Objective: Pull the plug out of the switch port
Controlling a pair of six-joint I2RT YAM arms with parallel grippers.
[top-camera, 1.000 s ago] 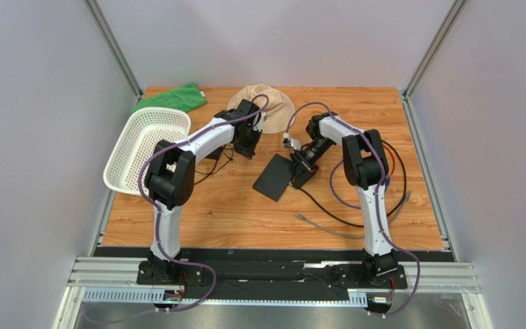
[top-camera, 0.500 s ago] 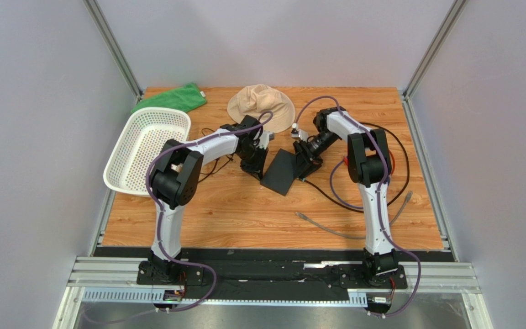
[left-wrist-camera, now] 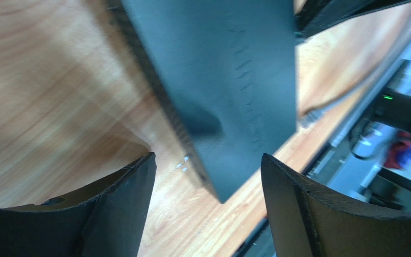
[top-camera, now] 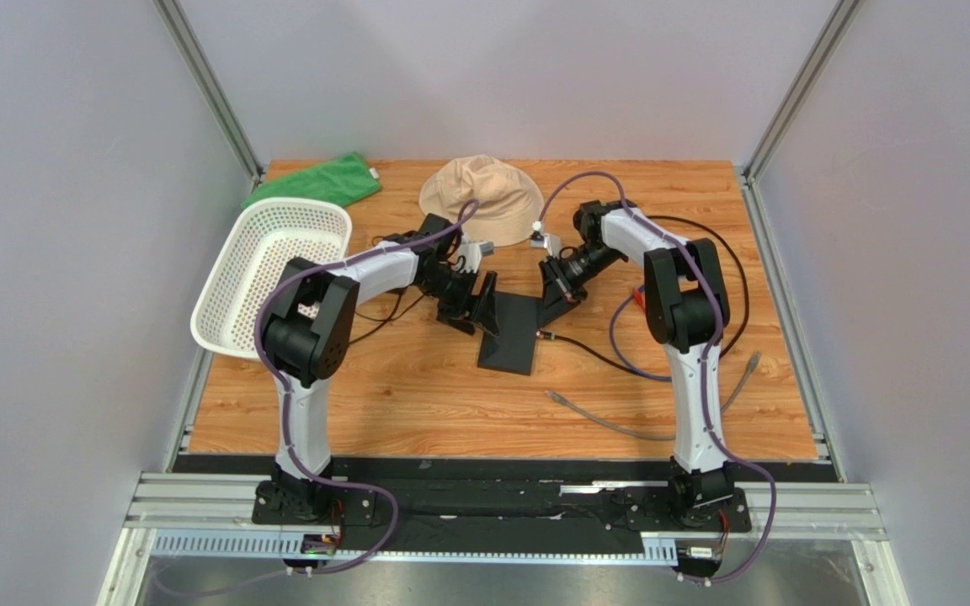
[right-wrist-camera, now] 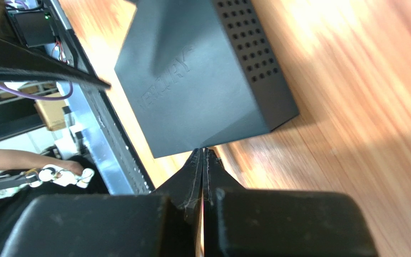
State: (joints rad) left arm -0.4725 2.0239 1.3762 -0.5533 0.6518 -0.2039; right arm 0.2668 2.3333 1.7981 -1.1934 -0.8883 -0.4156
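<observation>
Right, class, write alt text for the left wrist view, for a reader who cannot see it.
The left gripper is open, its two dark fingers framing a corner of the flat black switch that points into the gap between them. The switch rests on a wooden table.

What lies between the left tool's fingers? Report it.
Left wrist view: a corner of the thin matte-black switch box pokes into the open left tool, above wooden tabletop.

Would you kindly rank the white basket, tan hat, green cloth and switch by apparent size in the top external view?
1. white basket
2. tan hat
3. green cloth and switch: these look too alike to rank.
</observation>
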